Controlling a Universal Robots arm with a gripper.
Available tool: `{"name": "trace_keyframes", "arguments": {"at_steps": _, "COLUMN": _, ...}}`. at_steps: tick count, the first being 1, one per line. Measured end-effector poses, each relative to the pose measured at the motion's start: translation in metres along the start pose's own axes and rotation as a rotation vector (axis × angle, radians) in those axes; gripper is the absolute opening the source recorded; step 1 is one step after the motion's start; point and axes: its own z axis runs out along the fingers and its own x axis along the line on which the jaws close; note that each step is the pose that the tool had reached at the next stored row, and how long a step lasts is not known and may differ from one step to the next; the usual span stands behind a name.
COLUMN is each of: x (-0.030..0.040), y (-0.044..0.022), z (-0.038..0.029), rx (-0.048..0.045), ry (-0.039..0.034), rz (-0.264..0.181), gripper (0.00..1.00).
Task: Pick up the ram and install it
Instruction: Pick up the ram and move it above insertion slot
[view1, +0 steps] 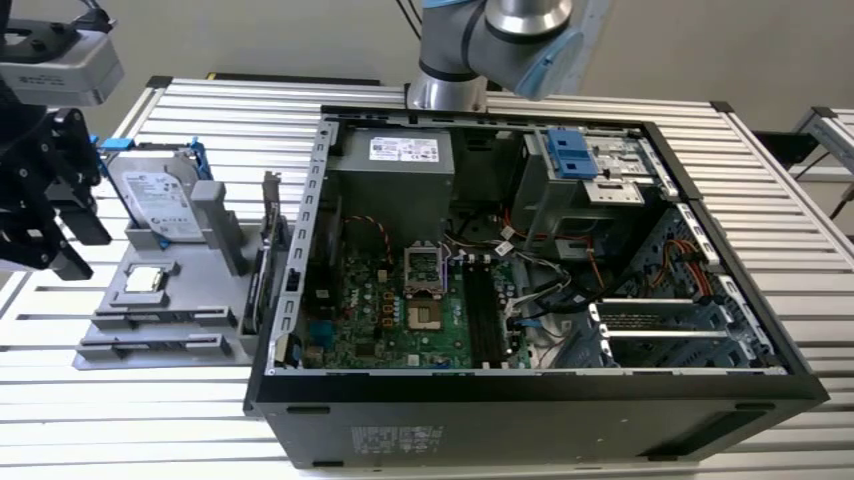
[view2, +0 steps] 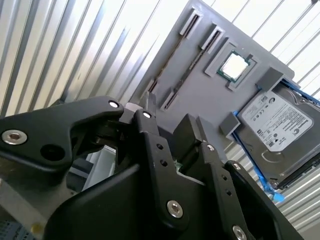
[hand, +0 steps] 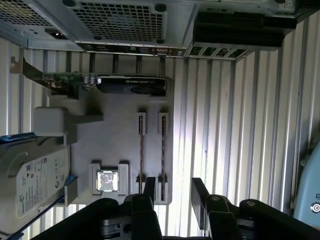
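The gripper (view1: 60, 240) hangs over the slatted aluminium table (view1: 134, 430), at about 10 o'clock from the grey parts tray (view1: 187, 290) in the exterior view. Its two black fingers (hand: 150, 187) stand apart with nothing between them. In both wrist views the fingertips sit above the tray's edge, near one end of the two ram sticks.

The two ram sticks stand on edge in two parallel slot holders on the tray, side by side and just apart. One ram stick (hand: 141, 150) runs beside the processor chip, and the other ram stick (hand: 163, 150) lies along the tray's outer edge.

One square silver processor chip (hand: 106, 180) sits in its own pocket on the tray. One hard drive (view1: 160, 195) leans tilted in a blue-edged bracket at 12 o'clock on the tray. One graphics card (view1: 274, 260) with a metal bracket stands on edge at the tray's 3 o'clock side, between the tray and the one open computer case (view1: 534, 385).

Inside the case lies the green motherboard (view1: 387, 300), with its long dark memory slots (view1: 483, 315) at 3 o'clock of the processor socket. Loose cables hang just beside those slots. A grey power supply (view1: 394, 170) sits at 12 o'clock of the board. The arm (view1: 494, 40) rises at 12 o'clock of the case.
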Motion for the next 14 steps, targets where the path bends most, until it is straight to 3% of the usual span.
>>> {"name": "trace_keyframes", "arguments": {"at_steps": 5, "x": -0.0001, "y": 0.0042, "z": 0.0001, "rx": 0.0000, "ry": 0.0000, "rz": 0.002, "gripper": 1.00}}
{"name": "trace_keyframes", "arguments": {"at_steps": 14, "x": -0.0001, "y": 0.0035, "z": 0.0015, "rx": 0.0001, "ry": -0.0001, "rz": 0.004, "gripper": 1.00}}
